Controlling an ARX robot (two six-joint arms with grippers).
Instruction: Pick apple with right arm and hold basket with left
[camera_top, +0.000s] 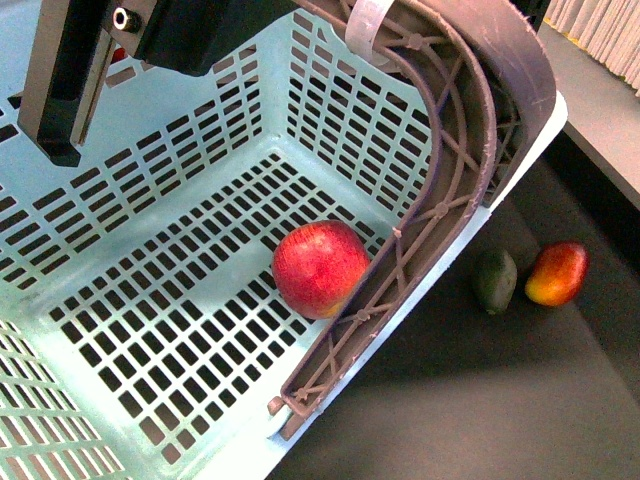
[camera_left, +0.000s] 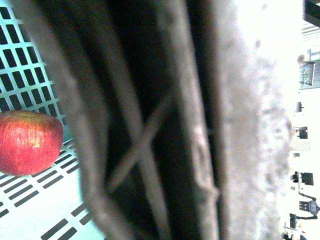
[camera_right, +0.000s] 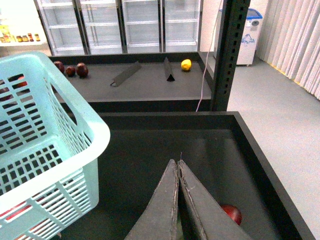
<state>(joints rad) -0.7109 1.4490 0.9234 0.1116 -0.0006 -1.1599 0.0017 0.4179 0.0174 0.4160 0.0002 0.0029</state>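
Note:
The apple (camera_top: 320, 268), round and red, lies on the slotted floor of the mint basket (camera_top: 150, 300), clear of the basket's brown-purple lattice handle (camera_top: 470, 150). The basket hangs tilted. In the left wrist view the handle (camera_left: 165, 125) fills the frame, blurred and very close, with my left gripper shut on it; the apple (camera_left: 29, 142) shows beside it. The left arm's dark body (camera_top: 60, 90) reaches in at the top. My right gripper (camera_right: 178, 162) is shut and empty over the dark bin, to the right of the basket's rim (camera_right: 75, 120).
A dark green oval fruit (camera_top: 495, 280) and a red-and-yellow fruit (camera_top: 558, 273) lie on the dark bin floor beside the basket. A red fruit (camera_right: 231, 212) shows partly behind my right finger. The bin's wall (camera_right: 255, 150) and a black post (camera_right: 230, 55) stand beyond.

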